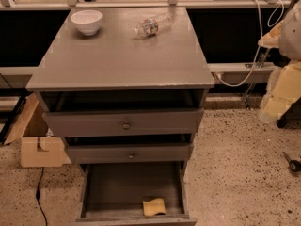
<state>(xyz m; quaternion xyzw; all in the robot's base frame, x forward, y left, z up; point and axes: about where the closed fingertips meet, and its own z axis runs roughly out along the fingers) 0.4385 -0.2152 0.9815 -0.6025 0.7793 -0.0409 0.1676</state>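
A grey drawer cabinet (pixel 117 65) fills the middle of the camera view. On its top stand a white bowl (pixel 86 21) at the back left and a clear plastic bottle (pixel 151 26) lying on its side at the back middle. The bottom drawer (pixel 134 192) is pulled far out, with a yellow sponge (pixel 154 206) near its front wall. The top drawer (pixel 124 122) and middle drawer (pixel 130 152) stand slightly out. A pale, blurred arm section (pixel 284 79) shows at the right edge. My right gripper is in view there.
A cardboard box (pixel 40 149) sits on the speckled floor left of the cabinet, with a black cable (pixel 39 197) beside it. White cables (pixel 256 55) hang at the right by a rail. A small dark wheel (pixel 292 164) lies on the floor at the right.
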